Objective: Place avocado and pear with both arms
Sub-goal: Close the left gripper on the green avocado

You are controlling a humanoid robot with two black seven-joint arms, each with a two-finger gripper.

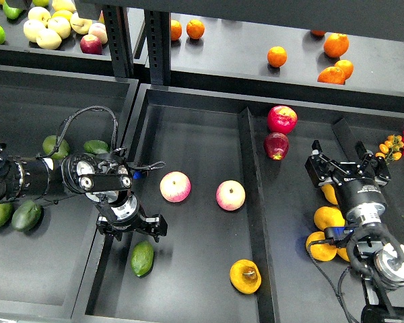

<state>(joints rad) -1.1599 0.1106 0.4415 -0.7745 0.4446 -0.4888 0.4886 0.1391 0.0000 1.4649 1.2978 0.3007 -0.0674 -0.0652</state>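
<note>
The bright green avocado (141, 258) lies on the floor of the middle tray, near its front left corner. The squat yellow-orange pear (245, 276) lies in the same tray at the front right, with its dark hollow facing up. My left gripper (131, 229) hovers just above and behind the avocado. Its fingers are spread and hold nothing. My right gripper (331, 149) is open and empty over the right tray, above the yellow fruit, well to the right of the pear.
Two pink-yellow apples (175, 186) (230, 195) lie mid-tray. Two red apples (281, 119) lie beyond the divider wall (252, 202). A few green avocados (27, 214) lie in the left tray. Yellow fruit (328, 217) lies under my right arm. Oranges (277, 56) sit on the back shelf.
</note>
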